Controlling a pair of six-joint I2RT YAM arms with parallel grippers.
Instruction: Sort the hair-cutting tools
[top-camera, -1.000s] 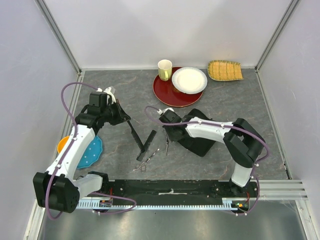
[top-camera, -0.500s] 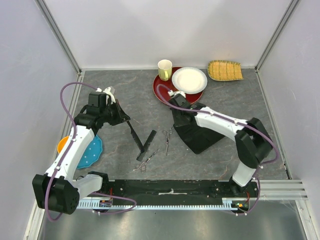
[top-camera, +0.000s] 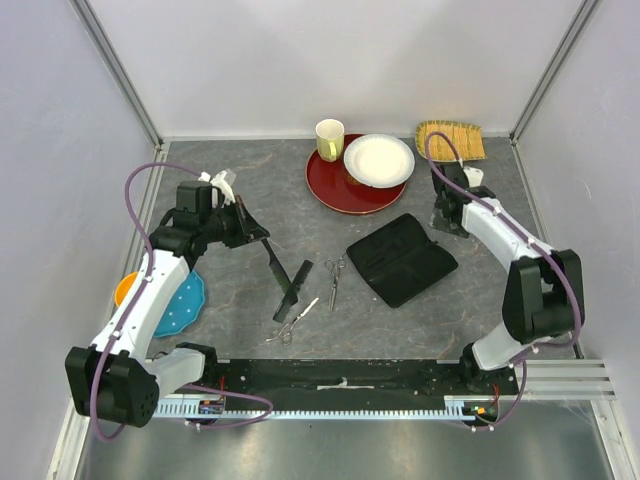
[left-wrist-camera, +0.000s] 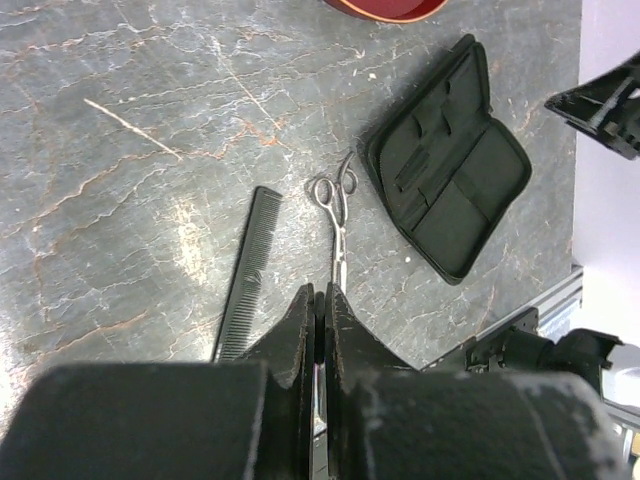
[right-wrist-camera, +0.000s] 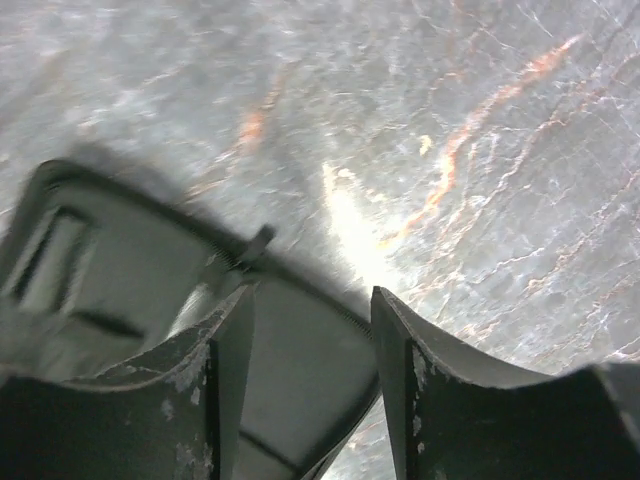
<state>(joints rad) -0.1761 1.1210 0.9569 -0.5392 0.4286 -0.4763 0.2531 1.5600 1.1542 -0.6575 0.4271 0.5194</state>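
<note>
My left gripper (top-camera: 255, 235) is shut on a black comb-like tool (top-camera: 276, 266) that slants down toward the table; in the left wrist view the tool shows only as a thin edge between the fingers (left-wrist-camera: 320, 290). A flat black comb (top-camera: 295, 290) (left-wrist-camera: 250, 270) lies beside it. One pair of silver scissors (top-camera: 335, 273) (left-wrist-camera: 335, 215) lies right of the comb, another (top-camera: 293, 323) nearer the front. My right gripper (top-camera: 443, 222) (right-wrist-camera: 312, 300) is open and holds nothing. It hangs over the right corner of the open black case (top-camera: 402, 258) (right-wrist-camera: 120, 270).
At the back stand a red round tray (top-camera: 335, 190) carrying a white plate (top-camera: 378, 160) and a yellow cup (top-camera: 329, 139), and a woven mat (top-camera: 450, 141). A blue plate (top-camera: 185, 305) and an orange dish (top-camera: 124, 289) lie at the left edge.
My right arm swung from the scissors by the comb to the case's right corner, and its jaws opened. The scissors stay on the table. My left arm barely moved.
</note>
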